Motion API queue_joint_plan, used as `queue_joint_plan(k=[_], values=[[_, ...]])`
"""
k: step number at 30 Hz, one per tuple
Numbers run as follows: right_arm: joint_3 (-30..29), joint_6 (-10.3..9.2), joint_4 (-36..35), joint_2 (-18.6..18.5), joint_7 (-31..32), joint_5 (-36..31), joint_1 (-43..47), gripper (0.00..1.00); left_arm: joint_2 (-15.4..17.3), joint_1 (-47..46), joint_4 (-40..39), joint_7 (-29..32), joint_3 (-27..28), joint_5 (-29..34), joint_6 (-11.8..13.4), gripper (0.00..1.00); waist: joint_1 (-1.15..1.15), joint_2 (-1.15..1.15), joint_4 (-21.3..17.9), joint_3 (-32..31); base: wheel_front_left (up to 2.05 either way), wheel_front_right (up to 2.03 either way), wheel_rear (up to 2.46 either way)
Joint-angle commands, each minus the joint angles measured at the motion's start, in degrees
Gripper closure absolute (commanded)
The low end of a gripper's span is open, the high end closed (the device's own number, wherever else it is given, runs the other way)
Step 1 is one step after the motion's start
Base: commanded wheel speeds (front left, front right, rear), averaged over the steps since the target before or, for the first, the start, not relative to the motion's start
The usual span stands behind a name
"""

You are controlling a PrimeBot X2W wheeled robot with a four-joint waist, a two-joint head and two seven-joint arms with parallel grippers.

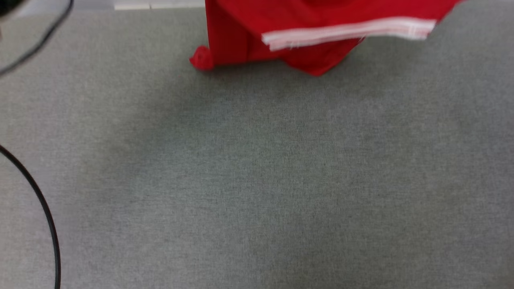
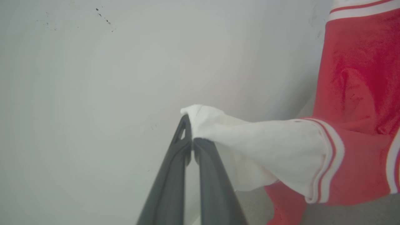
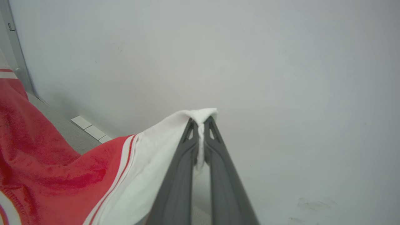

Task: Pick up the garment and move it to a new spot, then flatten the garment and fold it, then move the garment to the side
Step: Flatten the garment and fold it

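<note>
Red basketball jersey with white sleeves and striped trim is held hanging at the far side of the grey felt-covered table, with its lowest folds apparently touching the surface. One white sleeve is pinched in the left gripper, the other in the right gripper. The pickup is judged done; laying down, flattening, folding and moving aside remain.

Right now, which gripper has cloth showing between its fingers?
The right gripper: white sleeve hangs down its finger gap. The left gripper's sleeve bunches beside its tips.
</note>
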Motion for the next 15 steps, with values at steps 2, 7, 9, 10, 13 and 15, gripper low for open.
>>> queue_joint_plan(k=[2, 7, 9, 10, 13, 15], values=[[0.00, -0.04, 2.07, 1.38, -0.84, -1.42, -3.33, 1.00, -1.06, -2.41, 2.27, -1.51, 0.78, 0.49, 0.06, 1.00, 0.00, 0.00, -0.53, 3.86, 0.00, 0.00, 0.00], [-0.56, -0.04, 8.86, 5.17, -4.02, -5.60, -13.37, 1.00, -4.06, -9.96, 9.86, -6.26, 2.90, 2.43, 0.08, 1.00, 0.00, 0.00, -0.99, 8.09, 0.00, 0.00, 0.00], [-0.51, -0.04, 11.30, 6.57, -5.96, -7.59, -17.00, 1.00, -5.08, -12.65, 13.01, -8.08, 3.74, 3.28, 0.68, 1.00, 0.00, 0.00, -1.14, 9.18, 0.00, 0.00, 0.00], [-0.50, -0.04, 12.61, 7.32, -6.84, -8.26, -18.61, 1.00, -5.71, -13.94, 14.52, -9.04, 4.17, 3.71, 1.00, 1.00, 0.00, 0.00, -1.16, 9.58, 0.00, 0.00, 0.00], [-0.14, -0.04, 16.59, 9.42, -9.50, -10.68, -23.69, 1.00, -7.34, -17.99, 18.61, -11.54, 5.50, 4.81, 1.85, 1.00, 0.00, 0.00, -1.21, 10.91, 0.00, 0.00, 0.00], [0.17, -0.04, 19.18, 10.76, -11.34, -11.78, -26.47, 1.00, -8.44, -20.30, 21.44, -13.05, 5.97, 5.42, 1.83, 1.00, 0.00, 0.00, -1.12, 11.61, 0.00, 0.00, 0.00]])
